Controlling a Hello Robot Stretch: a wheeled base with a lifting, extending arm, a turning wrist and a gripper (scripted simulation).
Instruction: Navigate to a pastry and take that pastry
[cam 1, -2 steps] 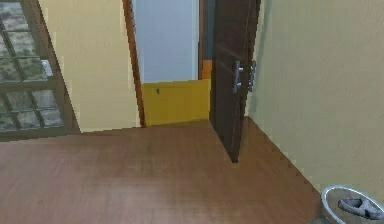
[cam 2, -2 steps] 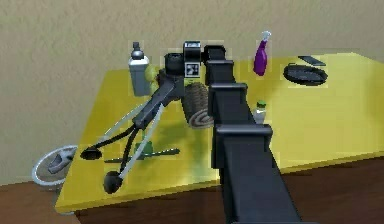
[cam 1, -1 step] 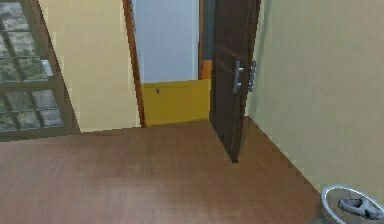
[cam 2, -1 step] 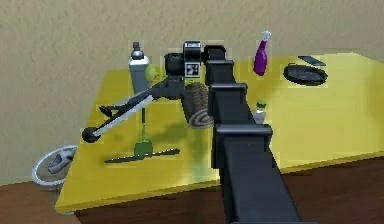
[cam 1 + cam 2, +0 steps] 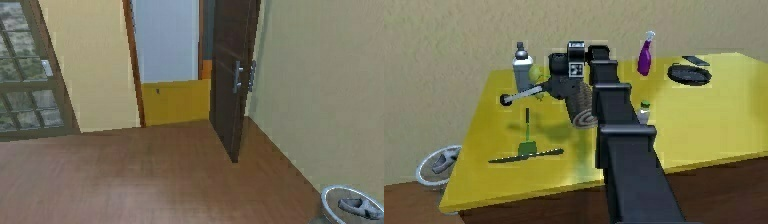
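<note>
Arm side view is showing the hand [image 5: 519, 96] reaching across the yellow desk [image 5: 714, 120] near a grey-capped bottle [image 5: 521, 66], whether spread, pressed together or carrying anything cannot be told, while a brown ridged lump [image 5: 587, 110], judged the pastry, is lying just right of it. The hand is needing to shift right onto that lump without striking the bottle. A floor bin [image 5: 424, 168] left of the desk is holding unidentifiable pale scraps [image 5: 442, 163].

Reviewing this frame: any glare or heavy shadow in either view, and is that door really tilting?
Forward view: soft, even light, brightest through the doorway; the dark door leans in the picture alone, nothing is tilting. Arm side view: the yellow table is unevenly lit, with soft shadows below the hand and arm, no glare; the dark arm hides part of the tabletop.
</note>
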